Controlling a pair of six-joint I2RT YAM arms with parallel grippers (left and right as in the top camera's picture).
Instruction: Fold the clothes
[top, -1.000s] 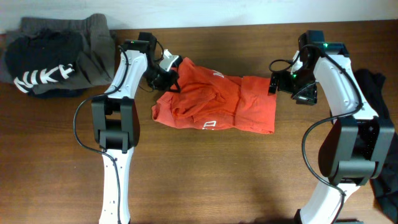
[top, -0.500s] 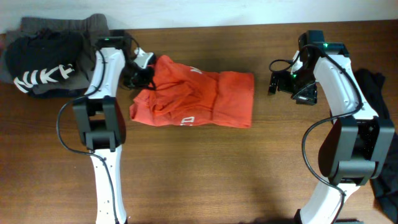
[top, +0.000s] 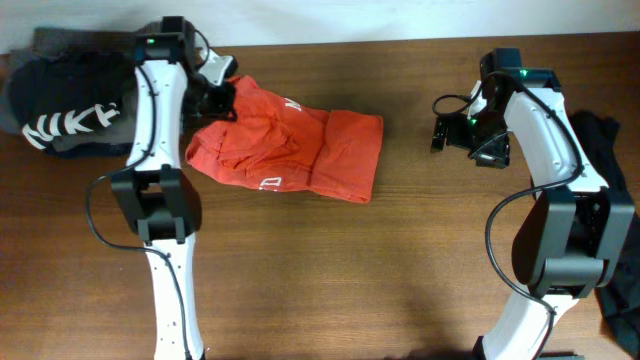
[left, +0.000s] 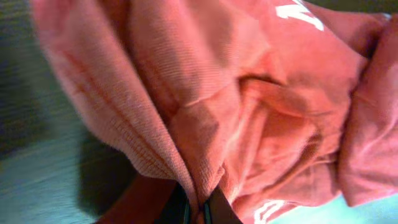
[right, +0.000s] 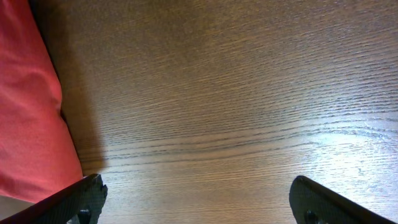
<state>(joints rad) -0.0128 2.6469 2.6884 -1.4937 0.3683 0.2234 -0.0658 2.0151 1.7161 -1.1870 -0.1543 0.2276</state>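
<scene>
stage: red-orange crumpled fabric shirt (top: 300, 150) looks roughly folded, upper left of centre on the brown wooden table (top: 350, 280), near the dark garment pile (top: 70, 100) | left gripper (top: 213, 100) clamped on the shirt's edge | right gripper (top: 440, 133) jaws apart, empty | left: probably tidying, stacking

The white-and-black left arm (top: 150, 110) stretches to the far left end of the crumpled red-orange fabric shirt (top: 300, 150). The black two-finger left gripper (left: 199, 211) is pinched tight on a fold of the shirt's edge. The right arm (top: 545, 110) bends beyond the shirt's right end. The right gripper (right: 199, 200), clear of the shirt, is spread wide and holds nothing.
</scene>
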